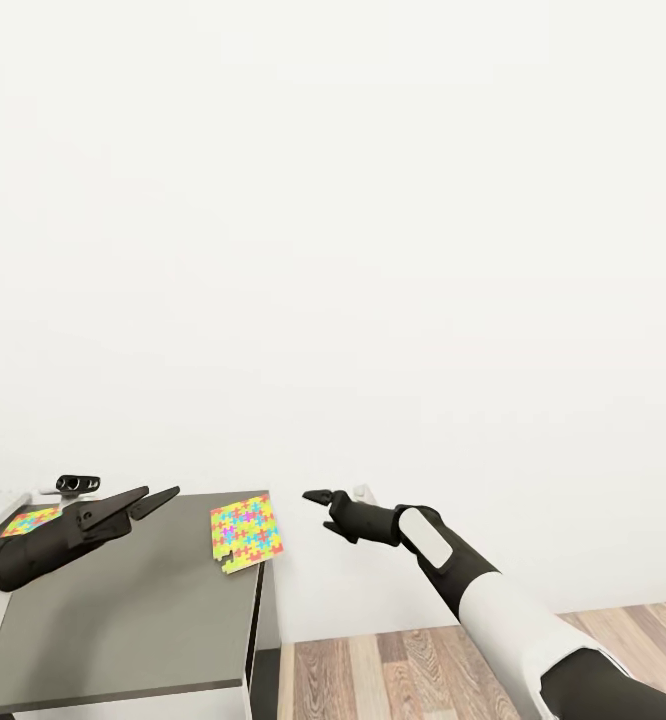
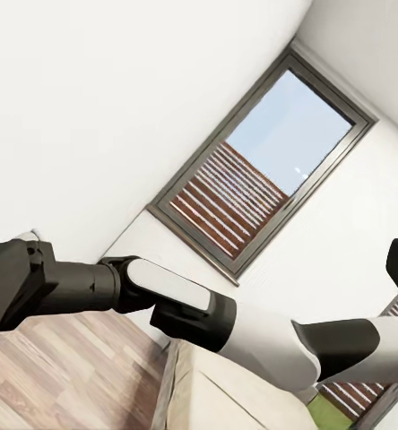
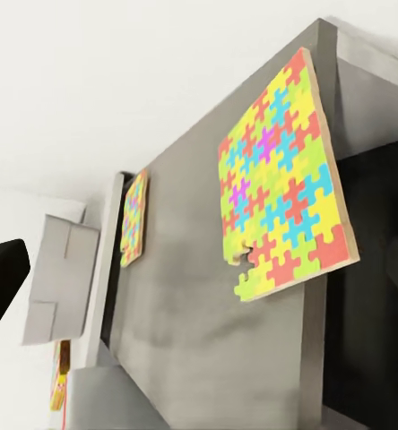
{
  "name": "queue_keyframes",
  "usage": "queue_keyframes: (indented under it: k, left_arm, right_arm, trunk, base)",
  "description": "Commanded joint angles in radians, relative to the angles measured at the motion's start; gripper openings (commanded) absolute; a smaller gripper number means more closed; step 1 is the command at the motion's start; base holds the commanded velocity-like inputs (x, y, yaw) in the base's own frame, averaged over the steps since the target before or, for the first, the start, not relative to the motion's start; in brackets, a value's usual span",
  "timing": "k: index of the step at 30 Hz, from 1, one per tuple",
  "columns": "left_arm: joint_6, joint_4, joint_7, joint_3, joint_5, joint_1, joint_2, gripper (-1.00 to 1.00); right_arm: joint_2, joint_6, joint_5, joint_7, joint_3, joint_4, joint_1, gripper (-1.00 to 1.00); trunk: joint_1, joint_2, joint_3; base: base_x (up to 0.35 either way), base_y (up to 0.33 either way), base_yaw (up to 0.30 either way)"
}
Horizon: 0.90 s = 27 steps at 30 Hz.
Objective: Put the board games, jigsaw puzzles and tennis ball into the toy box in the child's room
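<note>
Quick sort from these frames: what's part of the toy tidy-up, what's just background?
Task things:
- multicoloured square jigsaw puzzle sheet at the dark top's right edge
- second multicoloured jigsaw puzzle sheet near the left pincer
- dark grey table top
- right pincer, beside the table

Just there:
- wood-plank floor
- white wall
- window with brown slats

Both arms reach forward low in the head view.

The black left arm's gripper (image 1: 158, 499) sits at the lower left of the frame, its two tapered black fingers parted and pointing right. The white-and-black right arm rises from the lower right corner, and its black gripper (image 1: 315, 496), near the lower centre, points left with its fingertips parted.
</note>
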Motion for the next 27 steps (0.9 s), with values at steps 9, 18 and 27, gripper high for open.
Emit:
queue_keyframes:
  k: [9,18,27]
  left_arm:
    - [0.011,-0.003,-0.004,0.000,-0.002,-0.001,0.000,1.00]
    - [0.011,-0.004,-0.004,0.000,-0.001,-0.001,0.000,1.00]
    - [0.011,-0.004,-0.004,-0.001,-0.001,-0.001,0.000,1.00]
  right_arm:
    - [0.000,0.024,0.000,0.003,0.002,0.002,-0.001,1.00]
    - [0.000,0.058,0.000,0.003,0.002,0.002,-0.001,1.00]
    - [0.000,0.111,0.001,0.002,0.003,0.002,-0.002,1.00]
  trunk:
    - [0.000,-0.001,-0.001]
    - [0.000,-0.001,-0.001]
    - [0.000,-0.001,-0.001]
  base:
    - [0.000,0.000,0.000]
    - [0.000,0.000,0.000]
    - [0.000,0.000,0.000]
